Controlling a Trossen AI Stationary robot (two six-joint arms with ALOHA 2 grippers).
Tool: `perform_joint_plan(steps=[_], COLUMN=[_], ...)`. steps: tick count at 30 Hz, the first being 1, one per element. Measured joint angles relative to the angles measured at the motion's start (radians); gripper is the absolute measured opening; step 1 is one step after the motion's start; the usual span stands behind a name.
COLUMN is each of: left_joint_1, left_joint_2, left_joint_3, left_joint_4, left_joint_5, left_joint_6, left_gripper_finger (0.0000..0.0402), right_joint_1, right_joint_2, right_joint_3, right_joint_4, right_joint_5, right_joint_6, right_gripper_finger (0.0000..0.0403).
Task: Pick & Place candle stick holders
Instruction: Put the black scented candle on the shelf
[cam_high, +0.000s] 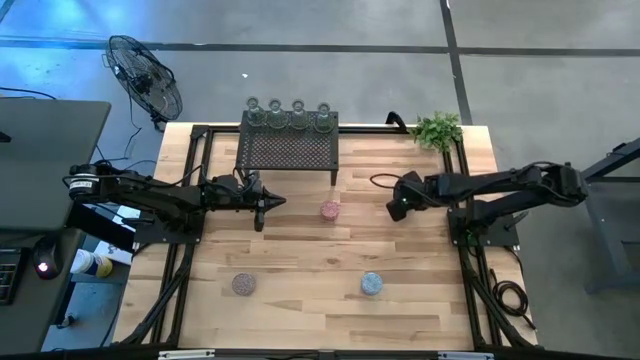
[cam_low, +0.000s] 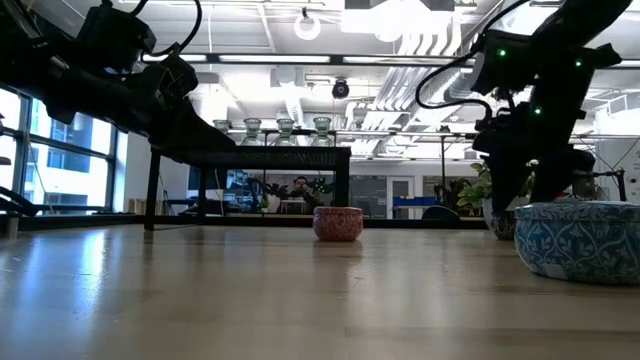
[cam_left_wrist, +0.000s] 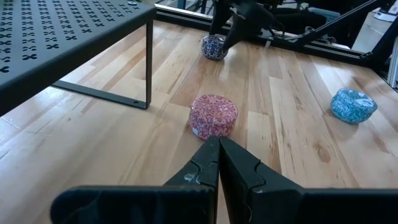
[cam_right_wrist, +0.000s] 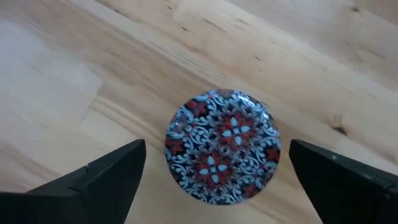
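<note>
Right claw (cam_right_wrist: 214, 171) open over patterned holder (cam_right_wrist: 222, 147), holder's base hidden

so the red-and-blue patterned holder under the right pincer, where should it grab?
Come straight down from above and close on the opposite side walls. The patterned holder is a low round cup standing flat on the table, and the right pincer is open with a finger on either side of it, nothing crowding it.
</note>
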Motion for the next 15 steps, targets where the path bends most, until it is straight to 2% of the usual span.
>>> perform_joint_plan(steps=[7,15], left_joint_1=[0.000,0.000], left_joint_2=[0.000,0.000], left_joint_3=[0.000,0.000], left_joint_4=[0.000,-0.001], left_joint_5=[0.000,0.000], left_joint_6=[0.000,0.000], left_gripper_finger=[0.0005,0.0005], right_joint_1=[0.027,0.027], right_joint_2=[-0.001,-0.001], right_joint_3=[-0.061,-0.096], right_joint_4=[0.085,0.150], right_joint_5=[0.016,0.063], right_joint_6=[0.014,0.017], right_gripper_finger=[0.0382,0.0317])
